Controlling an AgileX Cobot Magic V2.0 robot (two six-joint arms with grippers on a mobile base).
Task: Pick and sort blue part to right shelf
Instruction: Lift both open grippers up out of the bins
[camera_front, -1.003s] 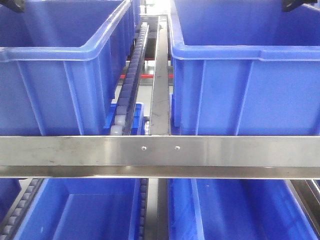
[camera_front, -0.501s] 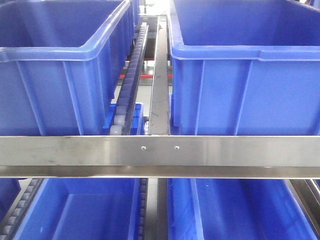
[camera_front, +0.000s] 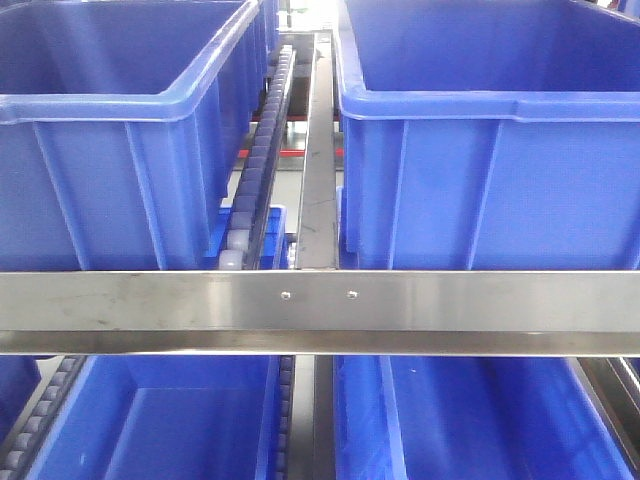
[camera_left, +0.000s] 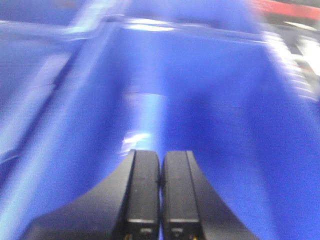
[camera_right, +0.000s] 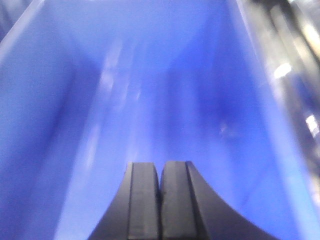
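Observation:
No blue part shows in any view. In the front view two large blue bins stand on the upper shelf, the left bin (camera_front: 120, 110) and the right bin (camera_front: 480, 110); neither gripper shows there. In the left wrist view my left gripper (camera_left: 160, 152) is shut and empty, above the blurred inside of a blue bin (camera_left: 200, 100). In the right wrist view my right gripper (camera_right: 160, 164) is shut and empty, looking down into a blue bin (camera_right: 150, 75) whose floor looks bare.
A steel rail (camera_front: 320, 305) crosses the front of the rack. A roller track (camera_front: 262, 150) and a steel divider (camera_front: 320, 150) run between the upper bins. Two more blue bins sit on the lower shelf, left (camera_front: 160, 420) and right (camera_front: 480, 420).
One second ago dark parts of both arms showed at the front view's top corners. They have moved up out of that view. The bins have not moved.

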